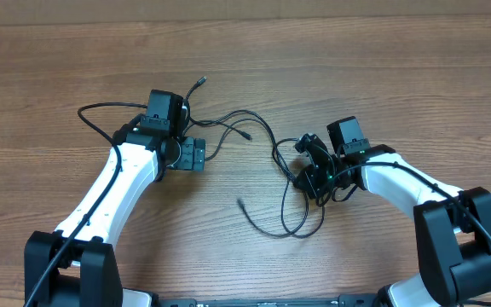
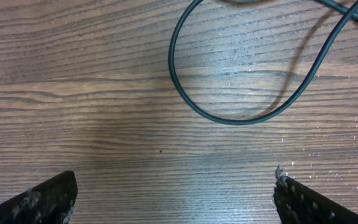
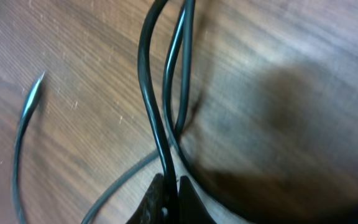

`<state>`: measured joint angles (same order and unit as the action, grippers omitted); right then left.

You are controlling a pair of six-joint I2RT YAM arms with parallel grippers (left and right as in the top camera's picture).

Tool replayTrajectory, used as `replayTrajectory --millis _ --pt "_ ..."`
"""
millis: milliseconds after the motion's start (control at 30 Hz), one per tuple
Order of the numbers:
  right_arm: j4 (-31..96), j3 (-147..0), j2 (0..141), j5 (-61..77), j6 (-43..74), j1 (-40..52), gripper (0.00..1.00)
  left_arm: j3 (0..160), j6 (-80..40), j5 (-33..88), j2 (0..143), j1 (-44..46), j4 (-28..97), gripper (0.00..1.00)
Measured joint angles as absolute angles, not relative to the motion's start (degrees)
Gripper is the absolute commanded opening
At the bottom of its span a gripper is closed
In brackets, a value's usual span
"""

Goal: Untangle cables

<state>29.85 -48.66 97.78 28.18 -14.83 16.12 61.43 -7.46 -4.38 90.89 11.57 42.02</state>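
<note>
The cables (image 1: pixel 260 228) lie loose on the wooden tabletop (image 1: pixel 58 68), a little right of its middle, spread out as thin black cords rather than one tight knot. One cord runs from a small plug near the far side, past the left arm, and ends in another small plug toward the middle. Further right, several loops hang together and trail toward the near edge, with a free plug end lying just left of them. The densest bunch sits at the top of those loops.

The right gripper (image 1: pixel 314 173) is in that bunch. In the right wrist view its jaws are pressed together at the bottom of the picture (image 3: pixel 169 194), and one strand of the cables (image 3: pixel 142 62) runs straight down into the tips, so they appear to be pinching it, though the picture is blurred and very close. A second strand runs just beside the first and bends away along the wood. A thinner cord with a pointed end curves at the left of that view.

The left gripper (image 1: pixel 190 156) is on the left side of the tabletop, well apart from the bunch and pointing down at the wood. In the left wrist view its jaws (image 2: pixel 176 199) are spread wide, with one dark fingertip (image 2: pixel 42 199) in each lower corner and bare wood between them. A single loop of cable (image 2: pixel 238 121) lies flat beyond the tips, touching neither.
</note>
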Motion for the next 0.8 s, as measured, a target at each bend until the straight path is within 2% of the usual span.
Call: replayTrajectory --millis 167,467,800 --pt "42.4 -55.5 97.7 28.9 -13.7 16.1 0.04 61.4 -7.5 -4.4 90.9 11.6 42.0 1.00" --pt "64.8 -80.6 95.4 29.8 -13.4 16.1 0.04 61.4 -7.5 -4.4 90.9 11.6 42.0 0.99" --pt "69.4 -107.7 91.1 30.3 -13.3 16.1 0.04 61.4 -7.5 -4.4 90.9 11.6 42.0 1.00"
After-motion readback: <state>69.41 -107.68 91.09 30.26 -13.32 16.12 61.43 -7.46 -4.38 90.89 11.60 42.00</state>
